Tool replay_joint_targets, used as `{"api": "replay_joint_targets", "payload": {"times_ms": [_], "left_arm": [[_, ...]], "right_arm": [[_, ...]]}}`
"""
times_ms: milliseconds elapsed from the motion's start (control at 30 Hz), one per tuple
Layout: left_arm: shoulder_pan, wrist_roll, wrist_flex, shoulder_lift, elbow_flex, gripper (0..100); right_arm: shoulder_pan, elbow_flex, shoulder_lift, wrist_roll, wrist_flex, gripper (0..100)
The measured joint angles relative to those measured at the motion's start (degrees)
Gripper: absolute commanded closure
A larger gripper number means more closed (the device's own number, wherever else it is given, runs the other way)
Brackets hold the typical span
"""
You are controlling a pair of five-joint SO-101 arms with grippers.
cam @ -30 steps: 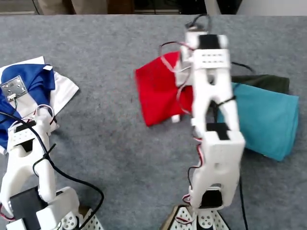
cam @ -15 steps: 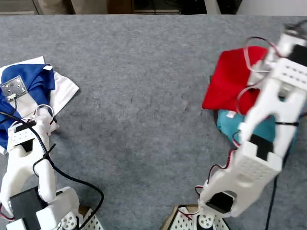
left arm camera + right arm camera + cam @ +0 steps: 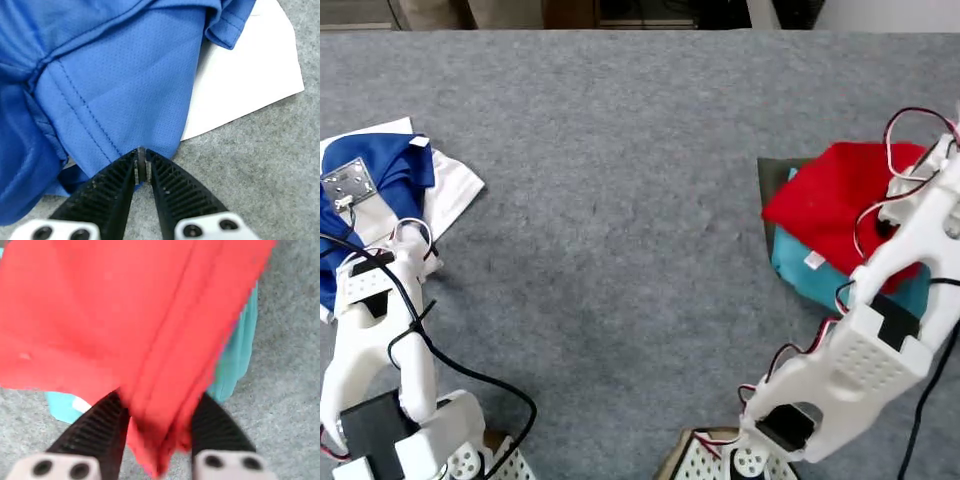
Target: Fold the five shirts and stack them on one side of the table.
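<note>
Grey table [image 3: 620, 200]: red shirt [image 3: 830, 200] being let go by right gripper [image 3: 159, 402] over teal shirt [image 3: 795, 268].
Edges should be squared after release; left gripper [image 3: 141, 162] is pressed together.

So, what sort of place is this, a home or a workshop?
Most likely a robotics lab or test bench, not a home. The left arm and right arm, white with loose wires, stand at a table covered in grey felt-like cloth. The red shirt and blue shirt look like practice pieces.
</note>
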State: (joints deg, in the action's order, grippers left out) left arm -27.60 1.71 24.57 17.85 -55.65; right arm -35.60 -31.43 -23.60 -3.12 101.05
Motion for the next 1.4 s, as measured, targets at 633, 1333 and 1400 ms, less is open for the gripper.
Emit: {"api": "replay_joint_targets", "payload": {"times_ms": [633, 1333, 1400], "left_arm": [[-12.6, 2.1, 16.4, 1.1, 18.2, 83], [-15.0, 2.7, 37.2, -40.4, 64.8, 98], [-14.0, 2.7, 41.9, -40.4, 68.5, 98]], "right_arm": [[-0.1, 0.0, 14.5, 0.3, 0.0, 83.4], [12.0, 0.0, 14.6, 2.0, 0.0, 66.6], [12.0, 0.0, 14.6, 2.0, 0.0, 66.6]]}}
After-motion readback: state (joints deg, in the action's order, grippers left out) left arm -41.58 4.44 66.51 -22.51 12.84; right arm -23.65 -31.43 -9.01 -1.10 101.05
